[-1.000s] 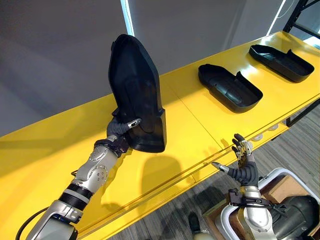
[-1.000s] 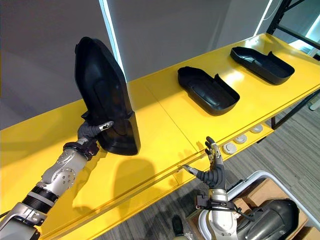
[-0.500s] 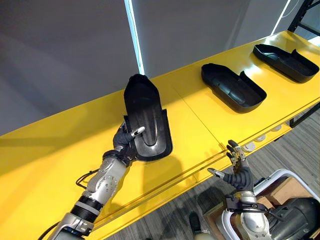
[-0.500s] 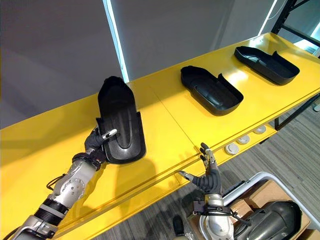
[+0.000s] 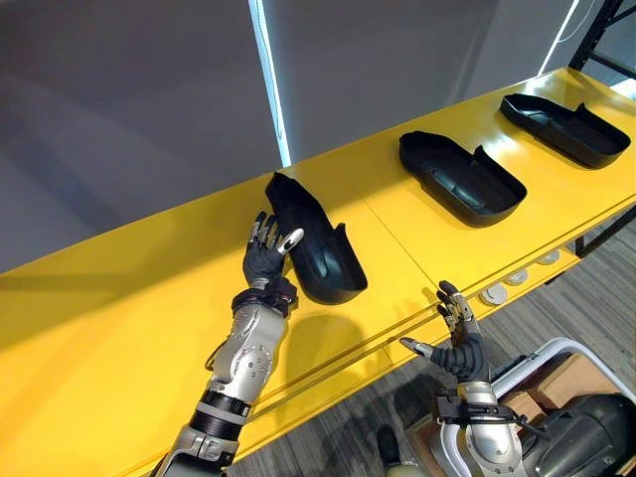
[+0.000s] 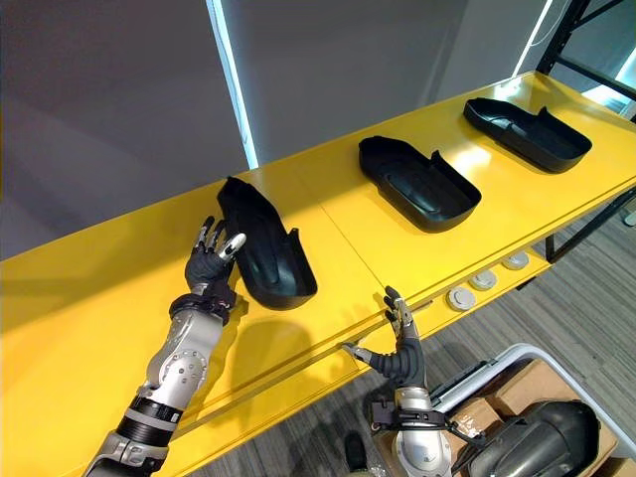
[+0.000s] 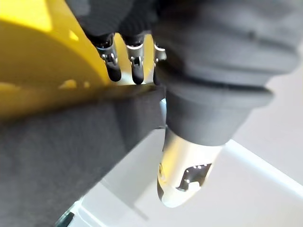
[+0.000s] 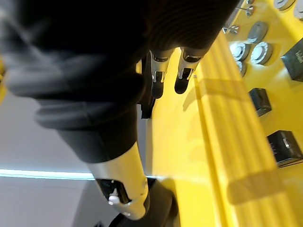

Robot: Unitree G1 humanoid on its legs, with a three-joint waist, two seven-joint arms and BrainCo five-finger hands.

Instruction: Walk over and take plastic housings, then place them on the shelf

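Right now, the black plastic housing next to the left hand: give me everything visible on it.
The black plastic housing is a long, shoe-shaped matte shell. It lies flat and hollow side up on the yellow shelf, with its narrow rounded end towards the wall and its wider end, which has a raised tab, towards the front edge. The open left hand is beside it, thumb at its rim; contact cannot be told. Nothing else touches it.
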